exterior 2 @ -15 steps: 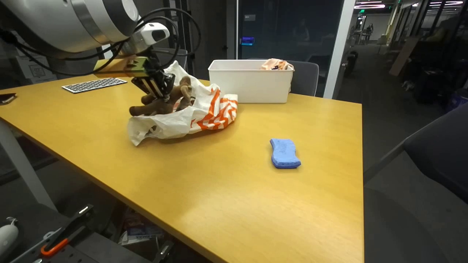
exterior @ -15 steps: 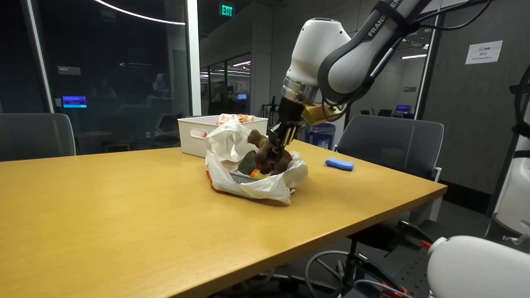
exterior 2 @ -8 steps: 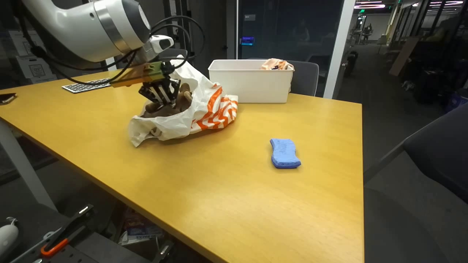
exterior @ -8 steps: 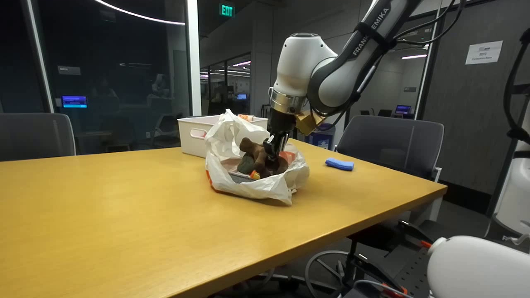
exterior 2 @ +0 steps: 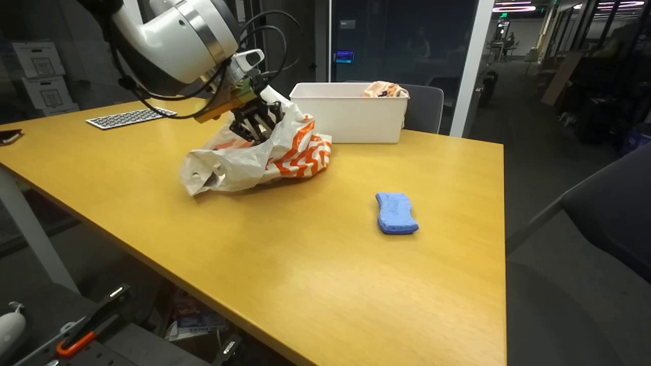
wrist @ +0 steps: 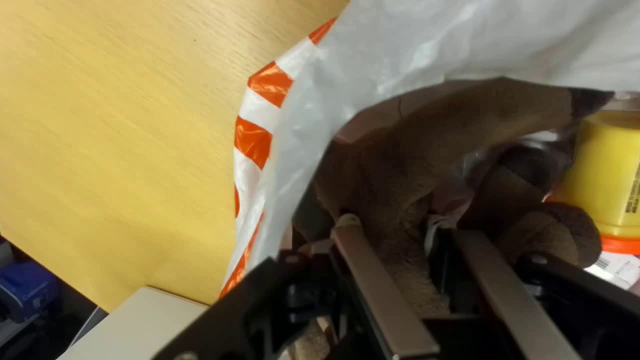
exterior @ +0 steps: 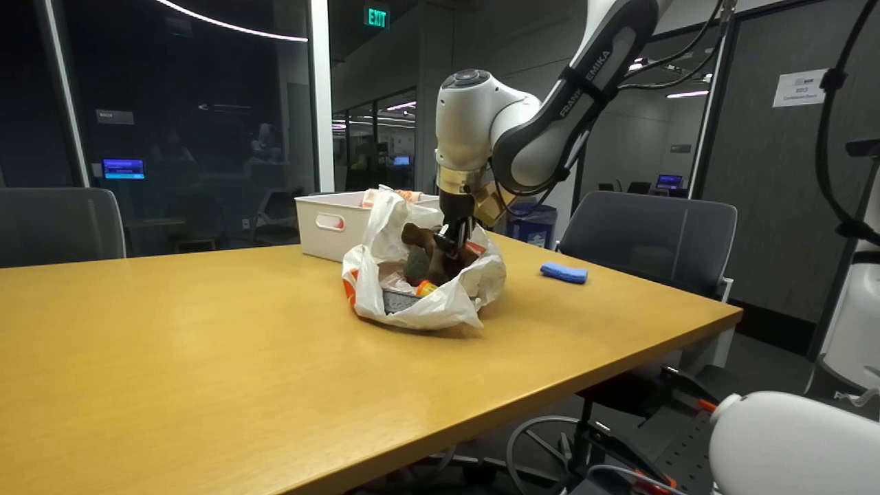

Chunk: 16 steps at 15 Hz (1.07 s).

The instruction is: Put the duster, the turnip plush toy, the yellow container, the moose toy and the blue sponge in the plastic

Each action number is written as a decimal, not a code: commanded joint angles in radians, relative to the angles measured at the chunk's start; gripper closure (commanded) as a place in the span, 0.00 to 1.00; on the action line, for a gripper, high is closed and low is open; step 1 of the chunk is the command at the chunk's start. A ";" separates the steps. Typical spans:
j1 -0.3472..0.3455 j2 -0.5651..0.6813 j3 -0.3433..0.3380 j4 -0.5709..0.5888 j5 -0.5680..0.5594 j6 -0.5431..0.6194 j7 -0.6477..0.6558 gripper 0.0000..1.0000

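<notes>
Claw [wrist: 397, 225] and fuzzy brown moose toy [wrist: 385, 172] have shifted deeper into the crinkled, orange-striped plastic bag [exterior 2: 244, 169], jaws partly apart astride the plush, can't tell if gripping, with the round yellow container [wrist: 602, 175] beside the claw in the bag and the wavy-edged blue sponge [exterior 2: 396, 213] well apart from it on the table [exterior 2: 325, 284].

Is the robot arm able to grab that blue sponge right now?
Probably not yet: the pincer is down in the mouth of the white plastic bag, with the moose toy between its jaws. Once it's free, likely yes, since nothing covers the blue sponge.
</notes>
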 commanded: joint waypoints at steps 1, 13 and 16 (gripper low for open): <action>0.000 0.032 0.004 0.041 0.053 -0.019 -0.022 0.33; -0.139 -0.342 0.016 -0.280 0.827 0.089 -0.524 0.00; -0.184 -0.423 -0.066 -0.310 0.889 0.085 -0.520 0.00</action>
